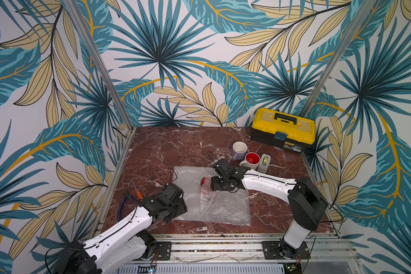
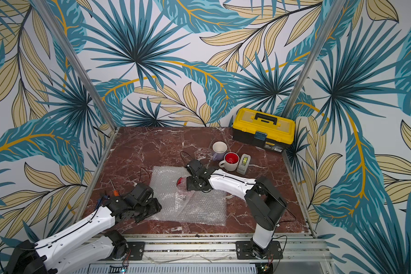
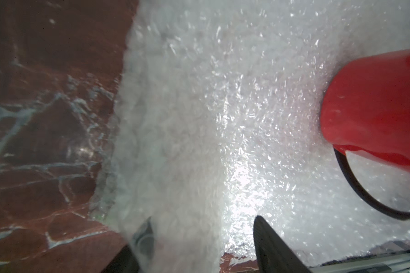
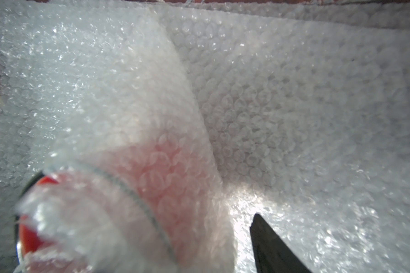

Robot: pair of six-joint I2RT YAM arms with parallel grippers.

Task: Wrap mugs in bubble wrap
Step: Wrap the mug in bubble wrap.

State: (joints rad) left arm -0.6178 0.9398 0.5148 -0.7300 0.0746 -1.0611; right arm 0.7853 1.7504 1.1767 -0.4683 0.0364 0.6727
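Note:
A sheet of bubble wrap (image 1: pixel 223 208) (image 2: pixel 199 208) lies flat mid-table. On it the red mug (image 1: pixel 203 182) (image 2: pixel 180 182) lies on its side, with a flap of the wrap folded over it. My right gripper (image 1: pixel 209 186) (image 4: pixel 199 217) is at the covered mug (image 4: pixel 31 234). Its one visible finger (image 4: pixel 270 245) stands clear of the bundle; the wrap hides the other. My left gripper (image 1: pixel 181 210) (image 3: pixel 202 219) straddles the sheet's raised left edge, jaws apart, one finger under the wrap. The bare end of the mug (image 3: pixel 376 106) shows beyond.
A lavender mug (image 1: pixel 239 149) and a white mug with red inside (image 1: pixel 252 161) stand behind the sheet beside a grey tape dispenser (image 1: pixel 264 163). A yellow toolbox (image 1: pixel 282 129) fills the back right corner. An orange screwdriver (image 1: pixel 138 192) and blue pliers (image 1: pixel 125 201) lie at the left edge.

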